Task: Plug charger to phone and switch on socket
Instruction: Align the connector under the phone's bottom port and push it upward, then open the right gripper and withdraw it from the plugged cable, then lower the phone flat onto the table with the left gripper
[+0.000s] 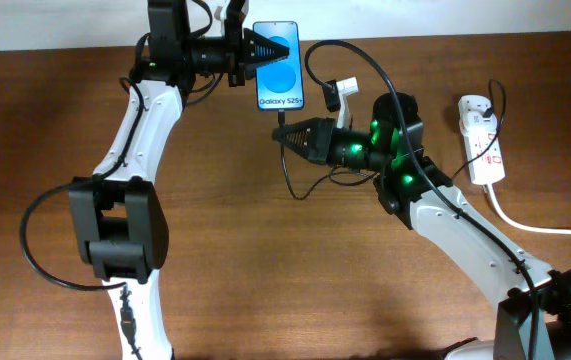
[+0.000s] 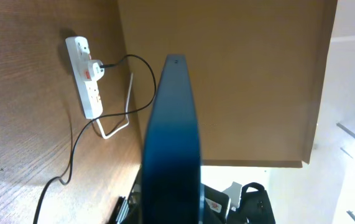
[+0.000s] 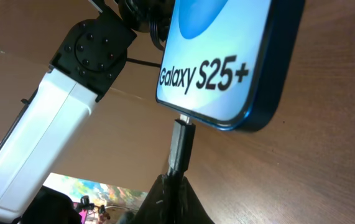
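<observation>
The phone (image 1: 279,62) is held well above the table, blue screen up, "Galaxy S25+" text at its near end. My left gripper (image 1: 257,50) is shut on its left edge; in the left wrist view the phone (image 2: 172,137) shows edge-on between the jaws. My right gripper (image 1: 287,131) is shut on the charger plug (image 3: 180,146), whose tip touches the port in the phone's (image 3: 227,56) near end. I cannot tell how deep it sits. The black charger cable (image 1: 350,48) loops towards the socket (image 1: 482,140) at the right, also in the left wrist view (image 2: 85,74).
A thick white cord (image 1: 535,225) runs from the socket to the right edge. The wall lies just behind the phone. My left arm (image 1: 140,120) spans the table's left side, and my right arm (image 1: 465,230) crosses from bottom right.
</observation>
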Action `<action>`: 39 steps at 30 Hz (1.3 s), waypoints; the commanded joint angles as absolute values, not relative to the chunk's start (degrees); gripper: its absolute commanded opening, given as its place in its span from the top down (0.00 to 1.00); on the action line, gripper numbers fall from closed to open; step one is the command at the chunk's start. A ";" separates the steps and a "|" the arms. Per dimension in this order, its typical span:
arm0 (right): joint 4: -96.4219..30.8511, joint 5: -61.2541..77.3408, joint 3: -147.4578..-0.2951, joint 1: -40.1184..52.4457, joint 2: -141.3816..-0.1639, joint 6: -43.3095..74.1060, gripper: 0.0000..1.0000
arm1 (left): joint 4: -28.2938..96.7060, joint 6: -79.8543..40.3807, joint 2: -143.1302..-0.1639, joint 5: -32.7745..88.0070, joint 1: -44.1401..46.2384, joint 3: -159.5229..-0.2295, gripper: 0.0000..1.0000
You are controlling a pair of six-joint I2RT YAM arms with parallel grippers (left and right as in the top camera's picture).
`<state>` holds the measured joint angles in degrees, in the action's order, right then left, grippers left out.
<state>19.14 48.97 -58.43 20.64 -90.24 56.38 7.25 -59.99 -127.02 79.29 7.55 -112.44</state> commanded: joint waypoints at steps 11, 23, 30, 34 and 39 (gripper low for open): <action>17.93 43.33 -58.78 19.00 -90.50 54.06 0.85 | 7.09 -58.17 -126.63 83.22 7.97 -113.45 1.00; 7.25 57.91 -58.78 10.31 -90.37 46.68 0.64 | 11.22 -42.15 -126.65 87.68 6.85 -113.38 1.00; -7.03 55.46 -58.83 4.01 -90.37 34.52 0.57 | 33.30 -21.19 -126.65 74.19 6.85 -113.30 1.00; -18.37 45.04 -63.94 3.95 -90.37 26.17 0.50 | 52.93 -7.25 -126.65 46.57 6.85 -113.30 1.00; -33.50 35.05 -72.99 4.16 -90.37 18.87 0.50 | 55.64 -6.11 -129.75 40.21 6.85 -113.30 1.00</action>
<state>-32.38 38.94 -70.76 4.10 -90.52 22.59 55.70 -8.08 -127.11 42.28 7.20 -112.77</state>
